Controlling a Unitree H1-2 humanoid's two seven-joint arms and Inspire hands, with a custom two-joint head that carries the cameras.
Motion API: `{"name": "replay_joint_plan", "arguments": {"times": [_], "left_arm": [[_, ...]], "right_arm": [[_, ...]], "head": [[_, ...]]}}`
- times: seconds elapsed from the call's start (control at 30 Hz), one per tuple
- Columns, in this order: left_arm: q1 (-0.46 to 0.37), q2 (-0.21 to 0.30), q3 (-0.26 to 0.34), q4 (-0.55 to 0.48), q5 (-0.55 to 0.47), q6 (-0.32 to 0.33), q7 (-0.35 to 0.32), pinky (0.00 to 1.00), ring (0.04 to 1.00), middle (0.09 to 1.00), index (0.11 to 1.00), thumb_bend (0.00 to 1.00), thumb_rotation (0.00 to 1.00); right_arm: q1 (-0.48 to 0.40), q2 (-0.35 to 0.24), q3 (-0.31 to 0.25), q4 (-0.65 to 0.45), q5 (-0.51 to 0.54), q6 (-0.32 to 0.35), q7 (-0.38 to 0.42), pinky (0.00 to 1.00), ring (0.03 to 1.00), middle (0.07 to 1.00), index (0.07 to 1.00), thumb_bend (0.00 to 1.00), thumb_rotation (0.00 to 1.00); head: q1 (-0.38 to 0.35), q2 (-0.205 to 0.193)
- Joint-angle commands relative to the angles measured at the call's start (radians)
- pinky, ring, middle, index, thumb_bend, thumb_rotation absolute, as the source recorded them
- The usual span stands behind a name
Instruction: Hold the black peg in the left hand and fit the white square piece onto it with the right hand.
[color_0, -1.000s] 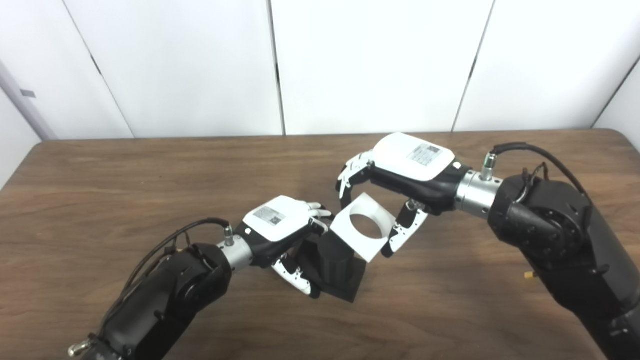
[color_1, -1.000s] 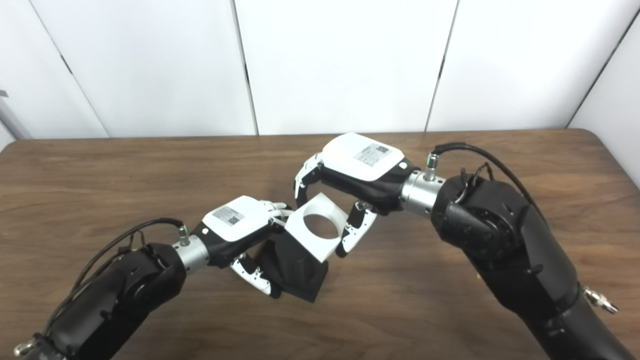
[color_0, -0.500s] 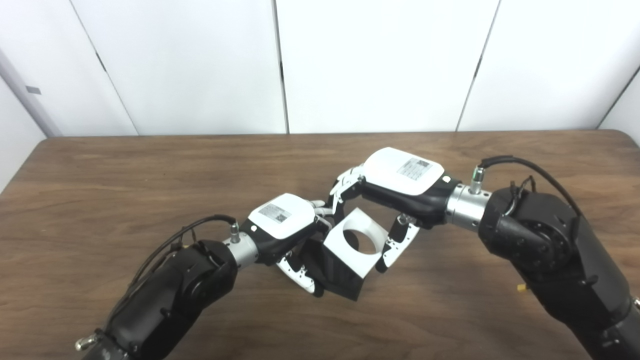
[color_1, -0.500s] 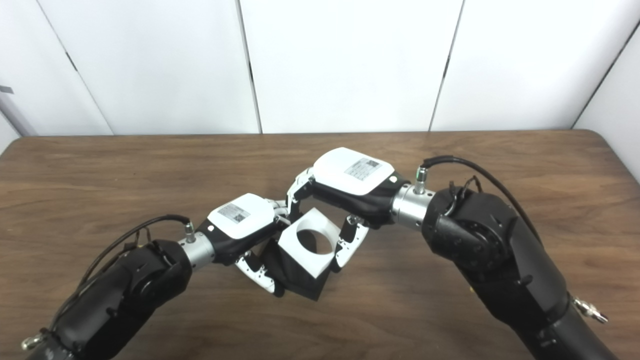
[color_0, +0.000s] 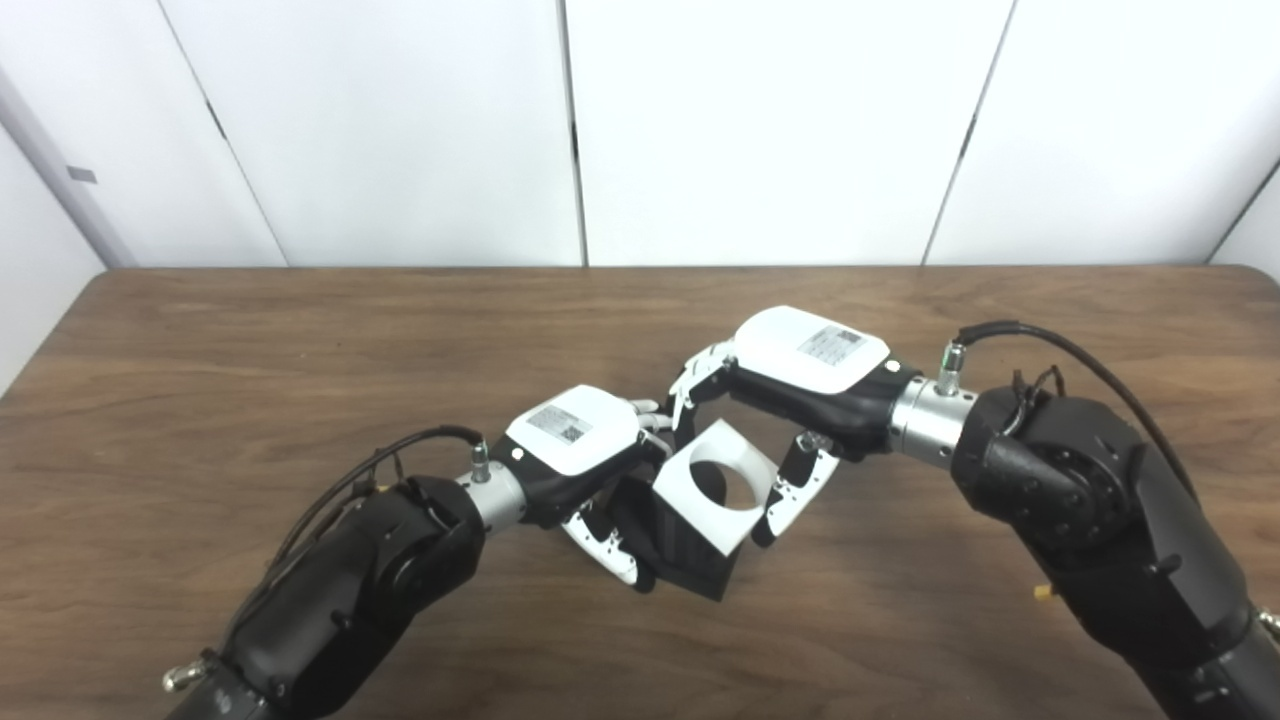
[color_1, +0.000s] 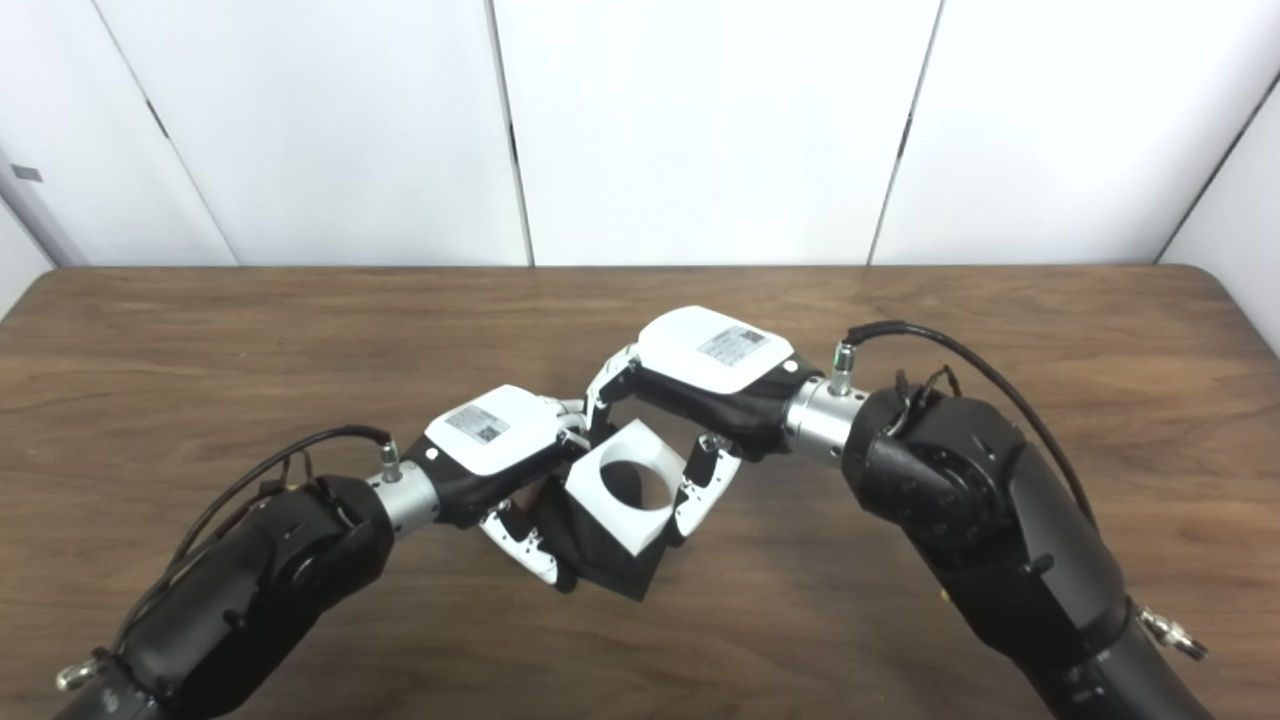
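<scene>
The black peg (color_0: 690, 552) has a square base resting tilted on the table, and my left hand (color_0: 580, 450) is shut on it from the left. A white square piece (color_0: 712, 488) with a round hole sits over the top of the peg, well above the black base. My right hand (color_0: 800, 370) is shut on that white piece, fingers on its far edge and thumb (color_0: 790, 490) on its near right edge. The peg's shaft is not yet inside the hole. The two hands almost touch above the piece (color_1: 622, 482).
The brown wooden table (color_0: 200, 360) stretches wide on both sides of the hands. White wall panels stand behind its far edge. A small yellow bit (color_0: 1043, 591) sticks out from my right forearm.
The right hand has brought the white piece down and left over the black peg, from hanging above it to just over its top. The camera has shifted slightly too.
</scene>
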Motion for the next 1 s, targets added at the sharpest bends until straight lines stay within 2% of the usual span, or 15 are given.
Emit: {"name": "replay_joint_plan", "arguments": {"times": [0.0,0.73,0.97], "left_arm": [[0.031,-0.001,-0.054,0.044,0.058,0.007,-0.077,0.89,0.934,0.909,0.492,0.52,0.08],[0.033,-0.011,-0.06,0.046,0.061,0.013,-0.07,0.89,0.937,0.903,0.493,0.52,0.08],[0.033,-0.012,-0.06,0.042,0.059,0.016,-0.074,0.9,0.932,0.903,0.493,0.52,0.08]], "right_arm": [[-0.02,0.012,-0.005,0.005,0.008,-0.027,-0.03,0.78,0.812,0.745,0.479,0.52,0.14],[-0.004,0.066,0.046,0.038,-0.002,-0.045,-0.067,0.76,0.808,0.743,0.479,0.52,0.14],[0.002,0.074,0.068,0.048,-0.015,-0.041,-0.055,0.77,0.825,0.751,0.48,0.52,0.14]], "head": [[0.005,0.001],[0.008,0.006],[0.01,0.007]]}}
